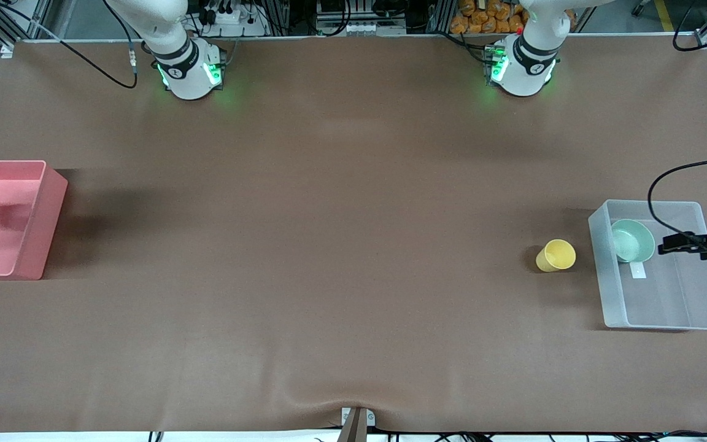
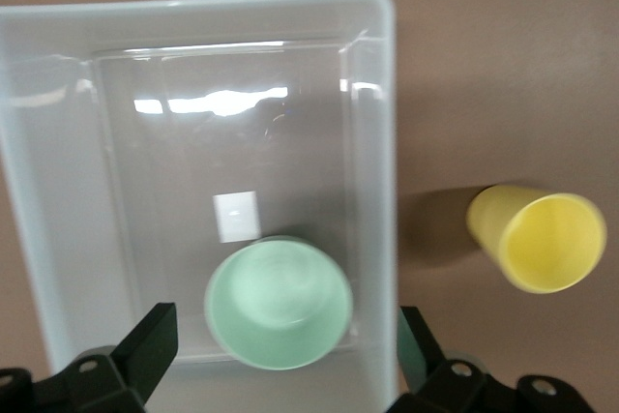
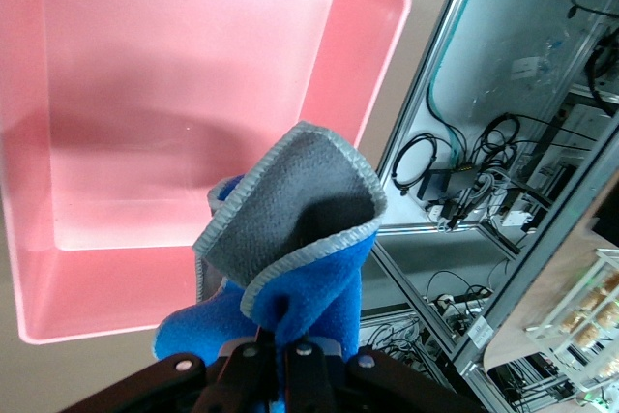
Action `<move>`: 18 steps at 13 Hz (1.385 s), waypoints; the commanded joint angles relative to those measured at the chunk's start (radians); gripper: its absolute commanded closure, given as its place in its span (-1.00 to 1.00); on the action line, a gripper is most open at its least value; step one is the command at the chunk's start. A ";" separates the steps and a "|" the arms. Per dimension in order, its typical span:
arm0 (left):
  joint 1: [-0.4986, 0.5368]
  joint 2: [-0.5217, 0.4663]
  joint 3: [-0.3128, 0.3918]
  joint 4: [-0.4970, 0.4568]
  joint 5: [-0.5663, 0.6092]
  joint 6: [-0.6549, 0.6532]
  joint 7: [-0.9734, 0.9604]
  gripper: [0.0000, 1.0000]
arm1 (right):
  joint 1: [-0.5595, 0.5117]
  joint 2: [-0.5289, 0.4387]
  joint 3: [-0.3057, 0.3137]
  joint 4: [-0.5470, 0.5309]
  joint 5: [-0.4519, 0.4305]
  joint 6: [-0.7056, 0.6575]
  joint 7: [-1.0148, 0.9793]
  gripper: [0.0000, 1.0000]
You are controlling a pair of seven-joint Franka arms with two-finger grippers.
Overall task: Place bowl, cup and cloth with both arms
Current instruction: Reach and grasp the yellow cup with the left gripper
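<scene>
Bowl in the clear tub, cloth over the pink one.

Your left hand [image 2: 280,355] hangs spread open above the small glossy mint-green bowl [image 2: 279,303], which sits in the clear plastic tub [image 2: 382,142]. Just beside that tub, on the brown desk [image 1: 329,245], you see the plain yellow cup [image 2: 542,238] standing upright. Your right hand [image 3: 280,360] is clamped on the soft blue cloth with grey trim [image 3: 290,229], over the pink plastic bin [image 3: 193,74].

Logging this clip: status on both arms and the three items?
Left gripper jaws open over clear bin, bowl inside. Right gripper shut on cloth over pink bin. Cup on table, unobstructed.
</scene>
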 commanded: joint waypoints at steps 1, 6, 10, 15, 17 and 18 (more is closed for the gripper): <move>-0.051 -0.013 -0.031 -0.023 0.029 -0.006 -0.140 -1.00 | -0.028 0.003 0.021 -0.042 -0.017 0.018 0.035 1.00; -0.085 0.051 -0.126 -0.051 0.075 0.100 -0.361 -1.00 | -0.096 0.087 0.024 -0.047 0.036 0.062 0.036 1.00; -0.087 0.064 -0.143 -0.132 0.075 0.227 -0.393 -1.00 | -0.111 0.112 0.025 -0.068 0.088 0.072 0.036 1.00; -0.094 0.022 -0.158 -0.213 0.097 0.226 -0.433 -0.96 | -0.100 0.130 0.025 -0.088 0.137 0.073 0.038 1.00; -0.097 0.025 -0.160 -0.239 0.117 0.235 -0.435 -0.80 | -0.103 0.147 0.027 -0.088 0.137 0.075 0.038 1.00; -0.099 0.024 -0.160 -0.253 0.118 0.235 -0.437 -0.78 | -0.103 0.152 0.027 -0.088 0.137 0.081 0.038 1.00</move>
